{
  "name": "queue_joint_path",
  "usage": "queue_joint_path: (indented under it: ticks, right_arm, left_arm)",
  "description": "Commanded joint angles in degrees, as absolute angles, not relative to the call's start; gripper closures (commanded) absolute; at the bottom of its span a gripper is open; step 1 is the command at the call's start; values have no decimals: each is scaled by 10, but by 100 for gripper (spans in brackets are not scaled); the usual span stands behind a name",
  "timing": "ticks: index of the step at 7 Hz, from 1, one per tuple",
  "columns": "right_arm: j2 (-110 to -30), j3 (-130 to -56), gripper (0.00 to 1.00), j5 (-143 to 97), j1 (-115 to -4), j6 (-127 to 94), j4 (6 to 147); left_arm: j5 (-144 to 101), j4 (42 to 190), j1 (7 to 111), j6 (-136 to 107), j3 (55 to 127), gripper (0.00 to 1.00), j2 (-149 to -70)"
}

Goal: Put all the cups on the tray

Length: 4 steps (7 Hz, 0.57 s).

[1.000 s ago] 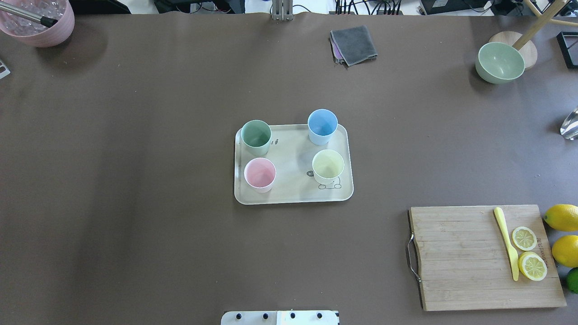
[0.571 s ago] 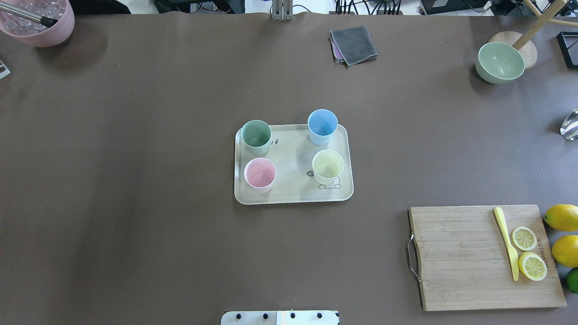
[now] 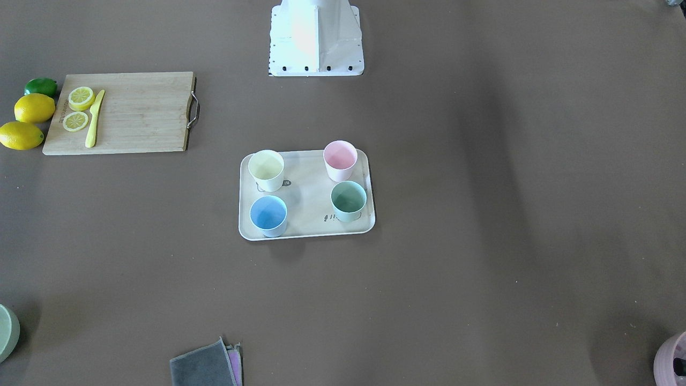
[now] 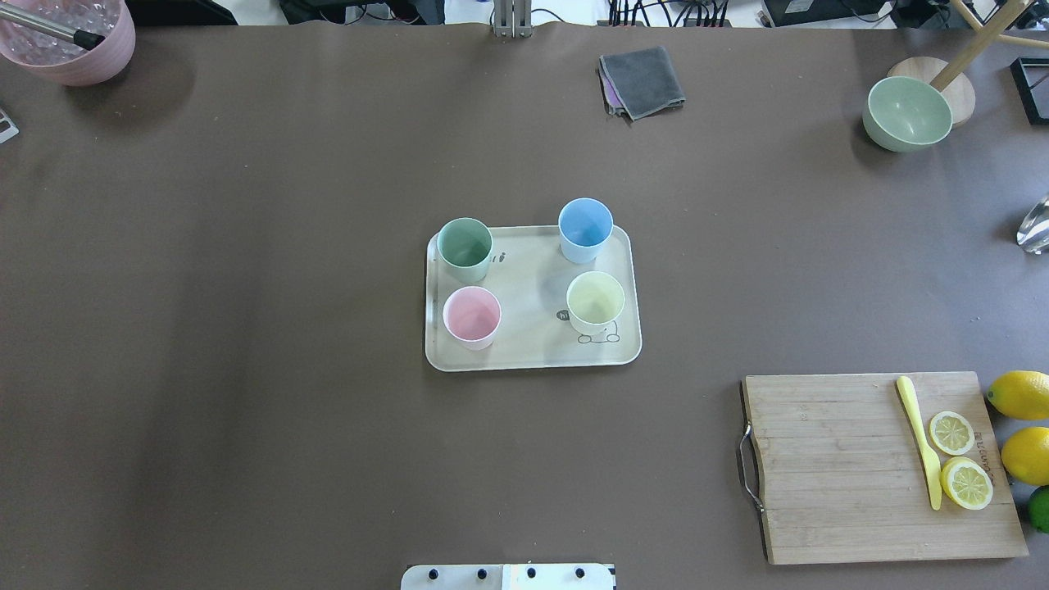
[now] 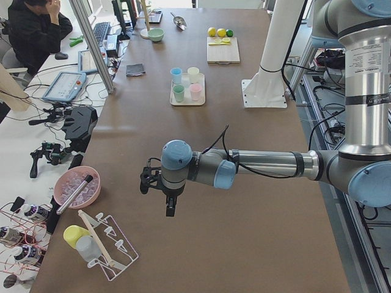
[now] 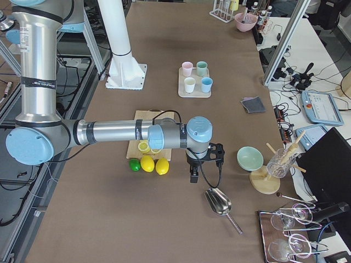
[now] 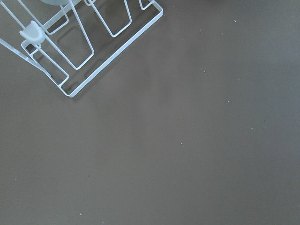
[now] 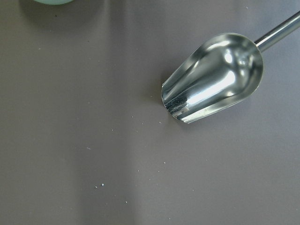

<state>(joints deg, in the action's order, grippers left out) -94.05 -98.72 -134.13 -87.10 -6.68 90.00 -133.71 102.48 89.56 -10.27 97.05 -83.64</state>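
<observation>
On cream tray point(image 4: 531, 332), four pastel cups point(image 4: 471, 315)

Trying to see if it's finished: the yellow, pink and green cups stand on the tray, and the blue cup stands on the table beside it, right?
Not quite. The blue cup stands on the tray too, as the exterior front-facing view shows. The yellow cup, pink cup and green cup do stand on it.
</observation>
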Motion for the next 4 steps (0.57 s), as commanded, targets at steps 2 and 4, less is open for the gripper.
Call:
queue_joint_path:
  ticks: [2,4]
  right_arm:
    - [-940,-987,0,-1341,-871,-68,901]
    - [-940,-987,0,-1341,-871,-67,901]
  left_arm:
    - [-1337,1024,896,-103,964,2,-841]
    - [-1337,1024,895,-102,962,2,-845]
